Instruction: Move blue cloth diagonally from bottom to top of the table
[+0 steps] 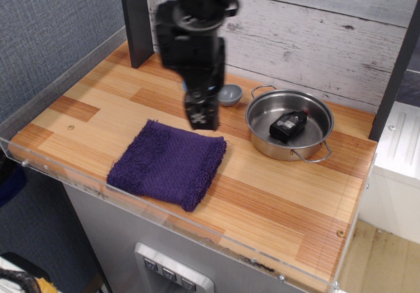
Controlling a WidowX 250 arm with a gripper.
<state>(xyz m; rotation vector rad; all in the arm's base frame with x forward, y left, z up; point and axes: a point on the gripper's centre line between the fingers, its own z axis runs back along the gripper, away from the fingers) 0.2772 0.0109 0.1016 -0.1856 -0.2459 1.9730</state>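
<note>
The blue cloth [167,164], a folded dark indigo-purple towel, lies flat near the front left edge of the wooden table [295,195]. My gripper [201,117] hangs a hand's width above the table at the cloth's far right corner, a little behind its back edge. Its fingers look pressed together and hold nothing. The gripper is blurred by motion. It does not touch the cloth.
A steel pan [321,113] with two handles stands at the right rear, with a small black object [287,126] inside. A small grey scoop [230,95] lies behind the gripper. A dark post [136,24] stands at the back left. A clear acrylic rim [164,214] edges the table.
</note>
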